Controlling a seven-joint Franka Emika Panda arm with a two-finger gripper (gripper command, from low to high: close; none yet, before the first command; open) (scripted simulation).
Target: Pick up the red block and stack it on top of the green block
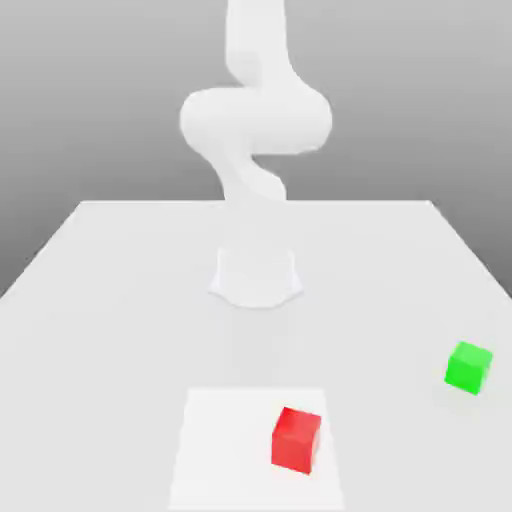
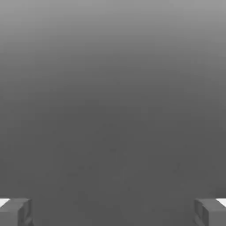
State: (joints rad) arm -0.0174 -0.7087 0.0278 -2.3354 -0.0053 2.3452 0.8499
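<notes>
Nothing of the stacking is done yet: the red block [image 1: 296,439] sits on the tabletop [image 1: 120,300], on a paler square patch in front of the arm's base [image 1: 256,275]. The green block [image 1: 468,366] rests well apart from the red block, toward the exterior view's right. The claw [image 2: 113,212] is spread wide and holds nothing, so approach, grasp, lift and placing all remain.

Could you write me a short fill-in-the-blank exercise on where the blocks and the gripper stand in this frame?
1. The red block rests on a pale ____ patch of the table.
2. In the exterior view, the green block sits to the ____ of the red block.
3. The two blocks are ____, not stacked.
4. The gripper has its fingers ____, with nothing between them.

Missing words: square; right; apart; open
</notes>
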